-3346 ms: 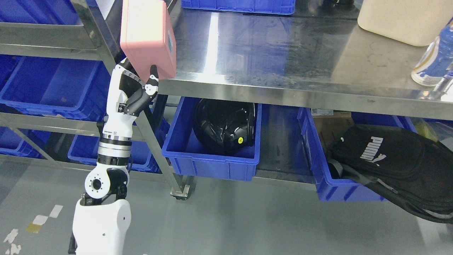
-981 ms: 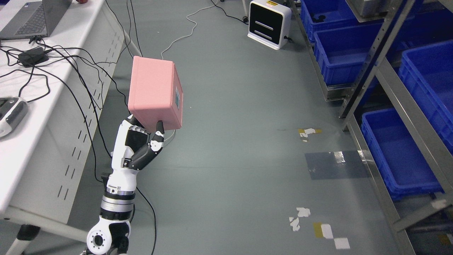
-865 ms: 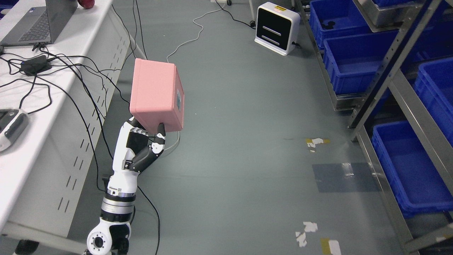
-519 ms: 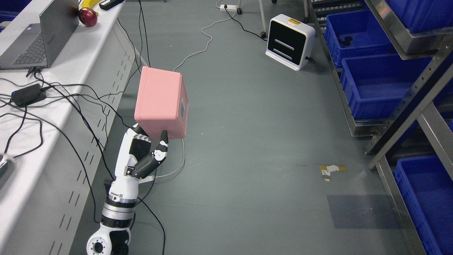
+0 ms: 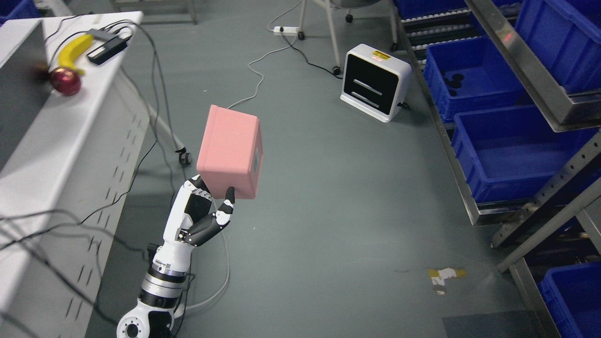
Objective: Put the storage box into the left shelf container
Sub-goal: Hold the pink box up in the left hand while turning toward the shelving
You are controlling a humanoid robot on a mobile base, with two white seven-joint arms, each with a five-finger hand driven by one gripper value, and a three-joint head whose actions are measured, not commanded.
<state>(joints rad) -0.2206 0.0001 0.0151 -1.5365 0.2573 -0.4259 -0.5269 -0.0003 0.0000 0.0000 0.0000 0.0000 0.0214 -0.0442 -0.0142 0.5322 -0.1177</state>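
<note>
My left hand (image 5: 206,211) comes up from the lower left and is shut on the bottom of a pink storage box (image 5: 230,151). The box stands upright above the hand, over the grey floor, with a small label on its right face. A metal shelf rack (image 5: 540,206) runs along the right edge with several blue containers (image 5: 507,155) on its levels. The box is well left of the rack, with open floor between. My right arm does not show.
A white desk (image 5: 61,155) stands on the left with a banana (image 5: 77,47), a red apple (image 5: 65,80) and cables hanging off it. A white boxy device (image 5: 374,82) sits on the floor at the back. Cables trail across the floor near my arm.
The whole picture has swung away from the steel shelf to an aisle between desk and rack, so the camera moved. The left hand keeps its hold on the pink box throughout.
</note>
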